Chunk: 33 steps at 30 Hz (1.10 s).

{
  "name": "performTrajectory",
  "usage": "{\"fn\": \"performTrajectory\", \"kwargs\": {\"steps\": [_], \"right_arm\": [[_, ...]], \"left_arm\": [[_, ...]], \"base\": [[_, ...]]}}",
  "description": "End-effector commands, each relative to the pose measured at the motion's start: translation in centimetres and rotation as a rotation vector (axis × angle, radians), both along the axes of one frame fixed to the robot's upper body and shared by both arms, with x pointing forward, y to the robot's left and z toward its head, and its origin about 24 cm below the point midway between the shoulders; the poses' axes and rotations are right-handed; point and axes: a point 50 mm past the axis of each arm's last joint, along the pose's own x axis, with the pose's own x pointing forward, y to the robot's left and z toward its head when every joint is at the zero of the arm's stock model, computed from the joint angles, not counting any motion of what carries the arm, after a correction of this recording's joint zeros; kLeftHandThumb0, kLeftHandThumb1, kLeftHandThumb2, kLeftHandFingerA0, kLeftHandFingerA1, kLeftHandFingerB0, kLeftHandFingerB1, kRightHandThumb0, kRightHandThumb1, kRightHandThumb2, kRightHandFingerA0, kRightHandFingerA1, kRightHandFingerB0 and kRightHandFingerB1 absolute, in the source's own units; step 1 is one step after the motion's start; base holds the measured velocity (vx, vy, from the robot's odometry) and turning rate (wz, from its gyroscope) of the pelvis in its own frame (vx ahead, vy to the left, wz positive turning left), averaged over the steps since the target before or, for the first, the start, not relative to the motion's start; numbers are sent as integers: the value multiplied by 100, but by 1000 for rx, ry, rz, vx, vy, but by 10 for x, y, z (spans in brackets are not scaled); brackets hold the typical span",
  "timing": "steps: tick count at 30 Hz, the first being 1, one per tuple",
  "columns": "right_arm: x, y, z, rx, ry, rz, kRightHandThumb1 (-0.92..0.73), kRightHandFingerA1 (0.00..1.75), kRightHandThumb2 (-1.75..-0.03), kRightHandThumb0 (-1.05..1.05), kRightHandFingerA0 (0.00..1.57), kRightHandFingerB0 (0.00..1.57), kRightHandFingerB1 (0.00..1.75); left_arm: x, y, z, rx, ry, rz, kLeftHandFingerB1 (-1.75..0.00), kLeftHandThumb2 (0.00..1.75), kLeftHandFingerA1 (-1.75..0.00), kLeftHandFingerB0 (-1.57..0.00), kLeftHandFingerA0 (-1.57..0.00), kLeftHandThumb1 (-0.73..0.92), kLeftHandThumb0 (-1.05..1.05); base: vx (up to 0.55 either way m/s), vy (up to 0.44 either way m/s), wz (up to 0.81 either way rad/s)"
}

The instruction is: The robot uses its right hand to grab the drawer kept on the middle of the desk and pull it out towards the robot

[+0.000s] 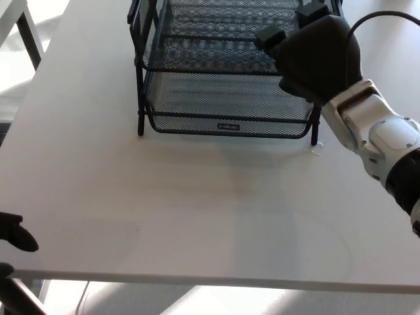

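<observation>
Now | right hand (319, 56) over drawer (226, 98) right front corner, finger state unclear | left hand (16, 236) at desk (197, 203) edge

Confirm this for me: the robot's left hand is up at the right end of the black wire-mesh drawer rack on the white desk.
Not quite. It is the right hand, coming in from the picture's right in the head view, that is up at the right end of the black wire-mesh drawer rack on the white desk. The left hand only just shows at the desk's near left edge.
</observation>
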Motion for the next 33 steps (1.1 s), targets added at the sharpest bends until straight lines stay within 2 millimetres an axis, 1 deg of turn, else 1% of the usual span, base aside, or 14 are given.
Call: {"fn": "performTrajectory", "kwargs": {"steps": [1,6,8,10,15,16,19,20,25,27,28,29,31,33], "right_arm": [[-3,-4,5,5,-72,88,-52,151,-58,-35,82,93,76],[-4,-5,4,22,-108,90,-51,154,-55,-40,85,94,71],[-6,-6,0,54,-121,95,-51,152,-55,-41,89,96,65],[-7,-7,-2,58,-130,91,-51,152,-55,-44,90,97,65],[-11,-10,-10,70,-160,82,-51,152,-55,-47,90,98,68],[-14,-12,-13,90,-178,85,-51,156,-55,-47,89,97,66],[-17,-14,-16,104,-195,88,-51,156,-55,-48,89,96,65],[-22,-15,-18,145,-229,107,-49,154,-55,-48,92,99,62],[-34,-19,-23,233,-303,145,-46,155,-54,-46,93,100,62],[-35,-19,-23,233,-304,145,-46,155,-54,-46,93,100,62],[-41,-22,-26,237,-296,154,-51,158,-55,-44,87,94,63],[-49,-24,-30,258,-321,183,-51,156,-56,-43,88,94,65],[-57,-27,-32,266,-343,212,-54,153,-56,-43,91,95,66],[-63,-28,-34,278,-346,226,-56,154,-57,-44,89,91,68]], "left_arm": [[1,2,4,41,1,-16,-62,56,-90,-84,-80,57,-29],[1,1,4,26,-4,-14,-62,57,-91,-85,-81,56,-29],[1,2,4,34,-2,-16,-62,56,-91,-84,-80,56,-28],[1,2,4,46,7,-13,-61,57,-87,-82,-78,57,-28],[1,2,3,39,-6,-18,-61,56,-91,-85,-81,55,-28],[1,2,3,43,4,-17,-62,57,-92,-83,-79,57,-30],[2,2,3,38,0,-18,-62,56,-93,-84,-81,56,-29],[1,1,4,33,8,-12,-61,57,-90,-84,-80,57,-29],[1,3,3,37,7,-12,-61,56,-89,-84,-80,57,-29],[1,3,3,37,7,-12,-61,56,-89,-84,-80,57,-29],[2,3,3,40,3,-19,-60,56,-89,-83,-80,57,-28],[1,2,4,42,9,-17,-59,57,-87,-83,-79,57,-28],[1,1,5,37,12,-16,-60,57,-86,-82,-79,57,-28],[1,2,5,41,10,-14,-60,57,-86,-82,-79,57,-29]], "base": [[0,0,0],[0,0,0],[0,0,0],[0,0,0],[0,0,0],[0,0,0],[0,0,0],[0,0,0],[0,0,0],[0,0,0],[0,0,0],[0,0,0],[0,0,0],[0,0,0]]}}
